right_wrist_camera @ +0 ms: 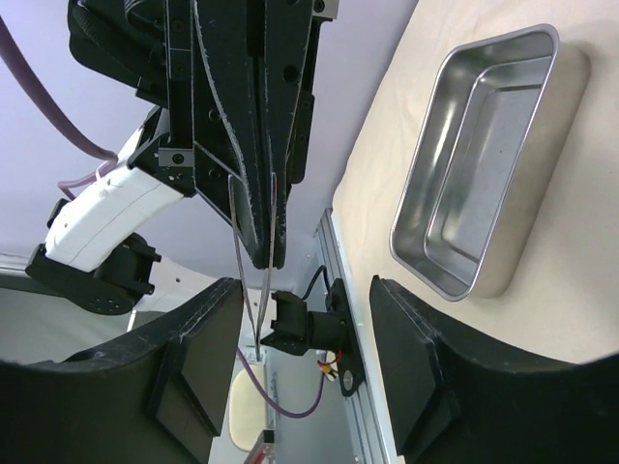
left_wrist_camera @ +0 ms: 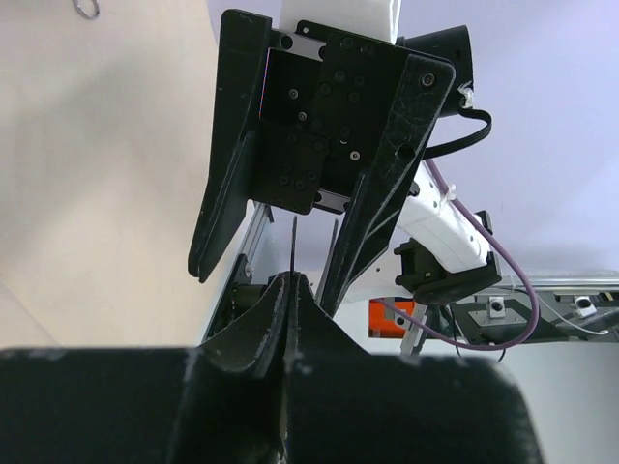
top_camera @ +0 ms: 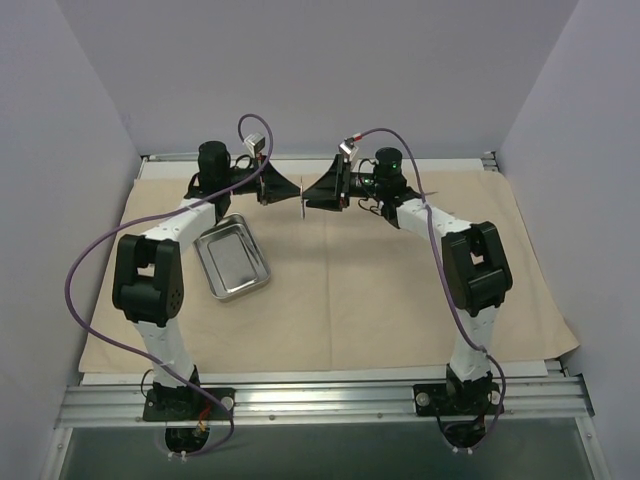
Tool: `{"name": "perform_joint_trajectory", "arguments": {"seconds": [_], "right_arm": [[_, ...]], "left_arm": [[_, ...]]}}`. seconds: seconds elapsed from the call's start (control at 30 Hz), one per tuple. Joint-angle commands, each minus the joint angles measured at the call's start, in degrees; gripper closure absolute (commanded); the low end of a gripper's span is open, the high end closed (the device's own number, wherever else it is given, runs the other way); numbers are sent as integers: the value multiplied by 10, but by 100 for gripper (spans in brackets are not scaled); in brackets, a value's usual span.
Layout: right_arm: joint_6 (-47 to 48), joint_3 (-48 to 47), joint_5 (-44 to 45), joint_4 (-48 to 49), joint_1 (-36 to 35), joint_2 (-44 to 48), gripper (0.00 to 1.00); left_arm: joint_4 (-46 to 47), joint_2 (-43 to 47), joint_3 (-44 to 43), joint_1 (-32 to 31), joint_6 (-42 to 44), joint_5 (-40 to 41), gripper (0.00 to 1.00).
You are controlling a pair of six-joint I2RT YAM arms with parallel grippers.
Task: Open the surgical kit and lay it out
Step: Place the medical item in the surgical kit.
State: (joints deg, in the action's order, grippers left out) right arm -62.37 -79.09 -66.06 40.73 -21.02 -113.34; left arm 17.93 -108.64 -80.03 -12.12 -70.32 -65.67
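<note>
The left hand [left_wrist_camera: 290,285] is pinched shut on a thin instrument [left_wrist_camera: 293,246]; the right hand [right_wrist_camera: 305,285] gapes wide just opposite. It looks best to close the right on the free end before the left lets go.

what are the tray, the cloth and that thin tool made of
The tray looks like brushed steel: soft satin sheen, with reflections on its walls. The cloth looks like matte beige fabric, probably woven, with faint fold creases. The tool is thin and pale silvery, likely metal, but too slim to tell more.
</note>
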Motion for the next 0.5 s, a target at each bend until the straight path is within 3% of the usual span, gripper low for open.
{"name": "perform_joint_trajectory", "arguments": {"seconds": [0.0,0.27,0.47], "right_arm": [[17,-25,-21,3,-3,40,46],[11,-35,-34,7,-11,30,53],[-45,-27,-47,93,-17,19,61]], "left_arm": [[55,-3,-15,-1,-20,-17,98],[67,-19,-25,-1,-30,-18,98],[68,-33,-38,-2,-36,-18,98]]}}
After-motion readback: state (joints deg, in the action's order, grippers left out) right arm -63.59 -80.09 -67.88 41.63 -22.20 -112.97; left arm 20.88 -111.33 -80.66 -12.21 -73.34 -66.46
